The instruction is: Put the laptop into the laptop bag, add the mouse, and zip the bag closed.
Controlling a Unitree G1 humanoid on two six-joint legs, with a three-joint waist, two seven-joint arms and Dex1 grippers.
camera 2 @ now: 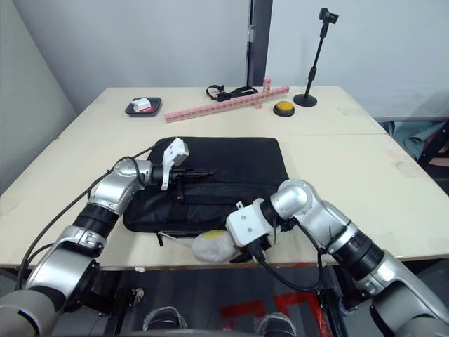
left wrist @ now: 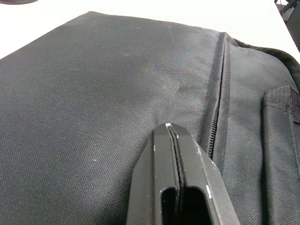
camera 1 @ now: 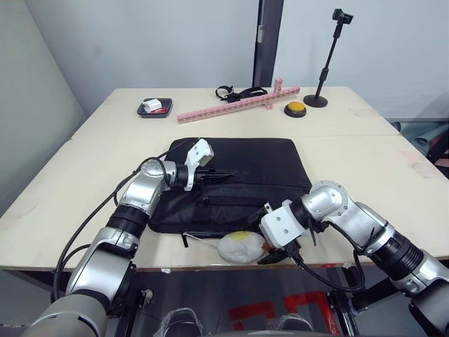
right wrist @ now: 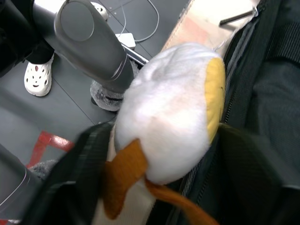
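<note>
While the bag point(camera 1: 238, 175) lies flat on the table point(camera 1: 84, 161) with its zipper edge toward the robot, the left gripper point(camera 1: 223, 175) rests on the black fabric with its fingers pressed together, holding nothing. The right gripper point(camera 1: 275, 254) sits at the table's front edge, its fingers spread to either side of a white plush lump point(camera 1: 241, 246) with yellow and orange parts, which touches the bag's front edge. That lump is not the mouse, so the step in hand looks like gripping it, a charm on a cord, to pull the zipper closed. To do it well, the right arm should grip the lump and pull it to the right along the zipper without dragging the bag off the edge, while the left keeps the fabric pinned flat so the zipper track stays straight and taut.

Neither laptop nor mouse can be seen on the table; whether they are already inside the bag cannot be told, though the bag lies flat and evenly filled. At the far side a small black tray point(camera 1: 155, 108) holds a white and a red object, too small to identify. A pink bar point(camera 1: 231, 105), a yellow button point(camera 1: 295, 109) and a black stand point(camera 1: 325, 67) sit well apart from the bag
</note>
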